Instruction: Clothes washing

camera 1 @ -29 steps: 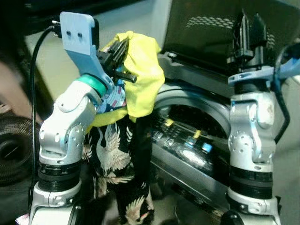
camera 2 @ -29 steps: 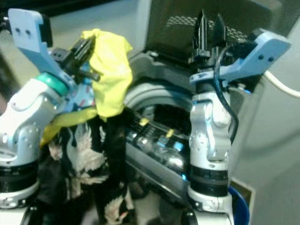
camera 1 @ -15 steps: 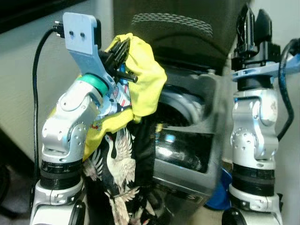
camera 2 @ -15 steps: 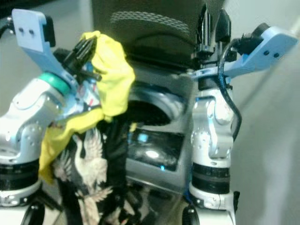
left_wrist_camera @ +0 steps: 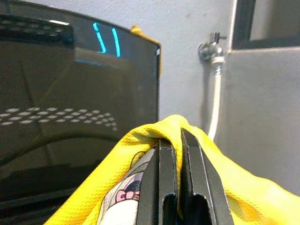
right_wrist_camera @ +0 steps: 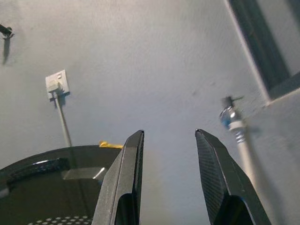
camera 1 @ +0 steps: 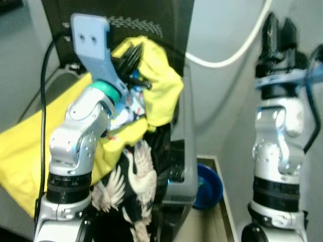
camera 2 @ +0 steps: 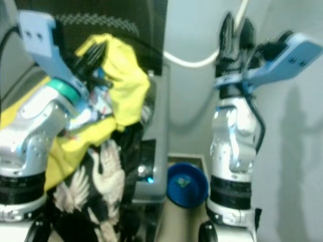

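While the left gripper (left_wrist_camera: pixel 171 154) is clamping a yellow shirt (camera 1: pixel 159 85), the right gripper (right_wrist_camera: pixel 168 180) is gaping, empty. A blue bowl (camera 2: pixel 186 184) is sitting beside the washer (camera 1: pixel 184 166); the wrist views are showing a tap (left_wrist_camera: pixel 209 49).

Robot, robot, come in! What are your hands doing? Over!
Left gripper shut on yellow garment, crane-print cloth hanging below. Right gripper open, raised. Washing machine beside, blue bowl on floor.

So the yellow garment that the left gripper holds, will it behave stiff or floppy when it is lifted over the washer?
Probably floppy: the yellow garment folds over the left gripper and sags below the arm. It seems light, since a thin pinch holds it. It may drag the black crane-print cloth hanging with it.
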You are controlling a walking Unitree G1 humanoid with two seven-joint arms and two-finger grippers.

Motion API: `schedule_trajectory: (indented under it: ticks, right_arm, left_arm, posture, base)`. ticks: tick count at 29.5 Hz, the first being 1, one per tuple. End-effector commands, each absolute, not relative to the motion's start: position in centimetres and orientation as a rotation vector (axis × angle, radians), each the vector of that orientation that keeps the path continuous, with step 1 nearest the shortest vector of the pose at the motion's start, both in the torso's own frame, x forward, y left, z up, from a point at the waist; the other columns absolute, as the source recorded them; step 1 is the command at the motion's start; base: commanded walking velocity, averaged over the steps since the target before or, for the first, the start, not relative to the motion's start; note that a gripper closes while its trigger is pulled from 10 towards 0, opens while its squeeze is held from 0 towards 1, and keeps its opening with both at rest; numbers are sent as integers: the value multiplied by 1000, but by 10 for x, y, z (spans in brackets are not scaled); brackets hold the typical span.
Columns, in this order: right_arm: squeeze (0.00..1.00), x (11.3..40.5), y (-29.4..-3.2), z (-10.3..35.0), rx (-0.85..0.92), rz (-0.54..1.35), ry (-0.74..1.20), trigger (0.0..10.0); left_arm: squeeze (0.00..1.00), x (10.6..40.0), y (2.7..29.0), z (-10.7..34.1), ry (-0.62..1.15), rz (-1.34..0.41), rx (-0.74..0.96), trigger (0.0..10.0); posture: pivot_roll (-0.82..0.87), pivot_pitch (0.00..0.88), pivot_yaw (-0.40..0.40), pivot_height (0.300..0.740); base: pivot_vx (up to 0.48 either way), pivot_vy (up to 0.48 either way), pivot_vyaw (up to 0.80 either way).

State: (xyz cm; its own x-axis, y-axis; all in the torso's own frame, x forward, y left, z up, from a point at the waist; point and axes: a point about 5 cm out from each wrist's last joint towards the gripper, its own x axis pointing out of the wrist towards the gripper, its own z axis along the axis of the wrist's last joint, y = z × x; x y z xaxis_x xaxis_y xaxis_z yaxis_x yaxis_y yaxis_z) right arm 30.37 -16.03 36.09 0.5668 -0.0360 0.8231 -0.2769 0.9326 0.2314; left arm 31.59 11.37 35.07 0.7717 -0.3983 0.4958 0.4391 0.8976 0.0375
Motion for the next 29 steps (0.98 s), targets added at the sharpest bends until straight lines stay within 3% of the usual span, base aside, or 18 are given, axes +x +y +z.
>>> schedule_trajectory:
  ticks: [1,6,18,29]
  right_arm:
    - [0,303,-160,360,367,146,-963,10000]
    - [0,305,-159,357,351,140,-947,10000]
    - [0,307,-156,354,343,156,-929,10000]
    - [0,307,-153,352,342,164,-925,10000]
  left_arm:
    - [0,310,115,362,-582,-447,-86,10000]
    - [0,311,116,362,-576,-442,-97,10000]
    - [0,312,117,362,-575,-434,-89,10000]
    - [0,316,119,360,-571,-405,-64,10000]
  posture:
    - [17,49,51,740]
    - [17,49,51,740]
    - [18,50,51,740]
    - [17,54,54,740]
  base:
    - [0,480,-800]
    - [0,480,-775]
    - [0,480,0]
    - [0,0,0]
